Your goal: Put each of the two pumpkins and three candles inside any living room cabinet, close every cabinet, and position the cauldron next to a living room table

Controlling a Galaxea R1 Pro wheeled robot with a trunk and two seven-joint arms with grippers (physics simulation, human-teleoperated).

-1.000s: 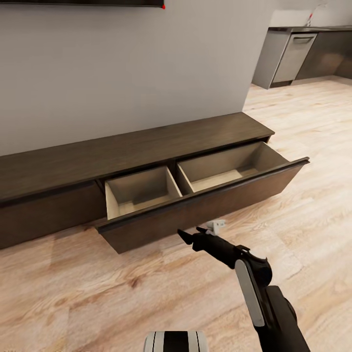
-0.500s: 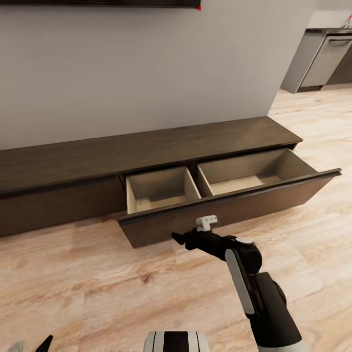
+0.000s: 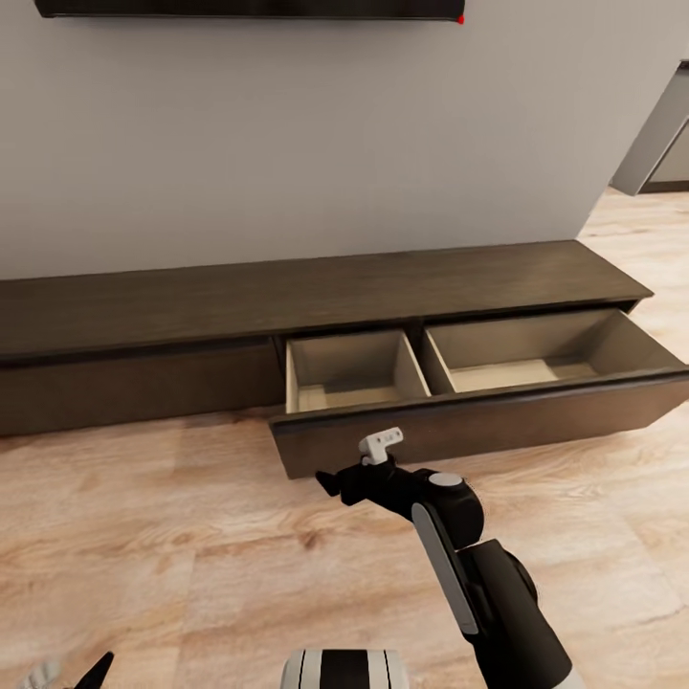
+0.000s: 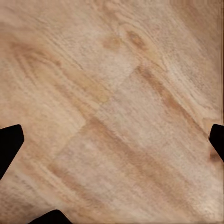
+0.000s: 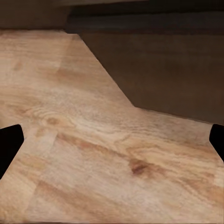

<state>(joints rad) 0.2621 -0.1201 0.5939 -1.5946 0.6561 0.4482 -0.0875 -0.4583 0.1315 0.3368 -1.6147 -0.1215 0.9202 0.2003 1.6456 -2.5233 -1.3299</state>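
The cabinet (image 3: 316, 297) is a long, low, dark-brown wooden unit standing on the floor against the grey wall (image 3: 287, 144). Its top is a flat plank with visible grain, and its fronts are plain and without handles. One wide drawer (image 3: 498, 421) on the right half is pulled out, its dark front panel running across the view just above the right arm (image 3: 459, 555). Inside, the drawer is pale beige and split by a divider into two bins (a smaller one on the left, a longer one on the right), and both bins show bare bottoms. The part of the cabinet left of the drawer is shut flush.

The right gripper (image 3: 330, 478) hangs over the wood floor (image 3: 153, 536) just in front of the left end of the drawer front, apart from it. In the right wrist view its two dark fingertips (image 5: 9, 144) sit at opposite edges with bare floor between them, so the jaws are spread and hold nothing; the dark drawer front (image 5: 172, 70) lies ahead.

The left gripper (image 4: 112, 149) points down at bare floorboards, its fingertips (image 4: 8, 144) likewise wide apart with nothing between them
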